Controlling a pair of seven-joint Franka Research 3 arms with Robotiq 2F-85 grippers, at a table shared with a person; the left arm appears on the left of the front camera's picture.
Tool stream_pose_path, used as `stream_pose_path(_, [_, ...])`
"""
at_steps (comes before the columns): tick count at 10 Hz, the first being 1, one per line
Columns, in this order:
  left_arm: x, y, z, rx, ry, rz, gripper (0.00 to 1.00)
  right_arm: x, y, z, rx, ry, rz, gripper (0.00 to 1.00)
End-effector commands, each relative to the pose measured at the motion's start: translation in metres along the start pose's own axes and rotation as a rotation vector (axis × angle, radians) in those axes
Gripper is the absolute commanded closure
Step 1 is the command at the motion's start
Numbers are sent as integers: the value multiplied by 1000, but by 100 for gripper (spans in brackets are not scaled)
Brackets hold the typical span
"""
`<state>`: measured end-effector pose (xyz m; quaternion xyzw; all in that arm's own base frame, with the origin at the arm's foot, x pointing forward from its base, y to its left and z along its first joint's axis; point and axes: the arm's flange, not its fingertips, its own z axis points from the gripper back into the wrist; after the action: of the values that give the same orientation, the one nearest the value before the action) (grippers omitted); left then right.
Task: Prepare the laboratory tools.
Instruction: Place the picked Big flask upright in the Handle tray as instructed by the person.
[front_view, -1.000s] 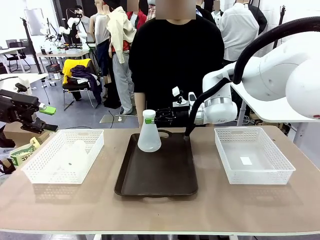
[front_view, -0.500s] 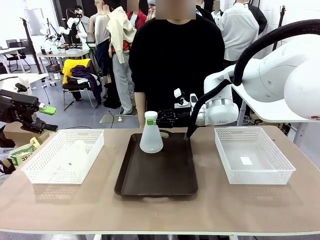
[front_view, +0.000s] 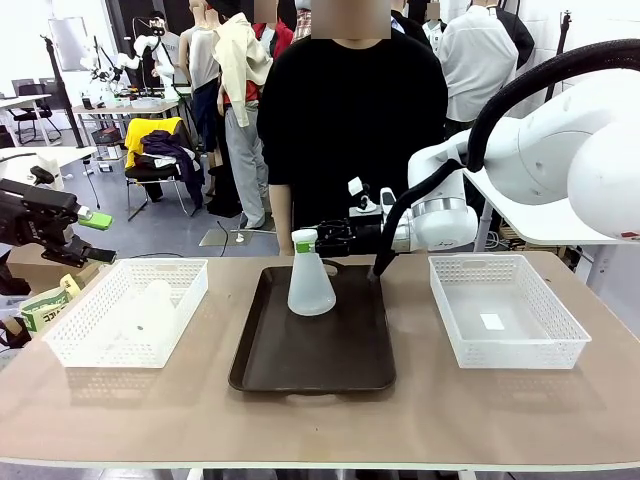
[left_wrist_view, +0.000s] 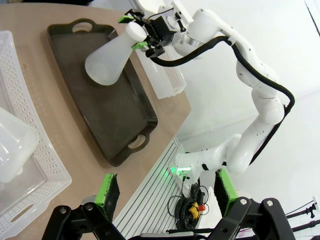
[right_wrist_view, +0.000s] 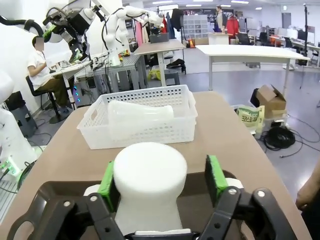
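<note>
The conical flask (front_view: 311, 288) has shifted right on the brown tray (front_view: 300, 365), with the right end effector (front_view: 304, 240) parted round its neck. The other flask (right_wrist_view: 140, 116) lies in the left mesh basket (front_view: 70, 342). The left end effector (left_wrist_view: 167, 192) is wide.

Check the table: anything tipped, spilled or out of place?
One flask lies on its side in the left basket, not upright. The other flask stands upright on the tray, its neck between the right gripper's open jaws. No spill or damage shows.

white glossy right arm (front_view: 560, 150) carrying a thick black cable (front_view: 520, 85); black right gripper (front_view: 304, 240) with green pads (right_wrist_view: 215, 177).
</note>
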<state>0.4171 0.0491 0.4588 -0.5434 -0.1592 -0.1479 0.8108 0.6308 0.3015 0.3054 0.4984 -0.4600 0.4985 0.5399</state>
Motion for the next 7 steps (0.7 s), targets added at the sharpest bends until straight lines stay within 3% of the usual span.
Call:
stream_pose_path(1, [1,-2,2,-14,-3,5,0,0,0,1,19,23,-12,0])
stream_pose_path(7, [1,-2,2,-14,-3,5,0,-5,20,13,44,62,-26,0])
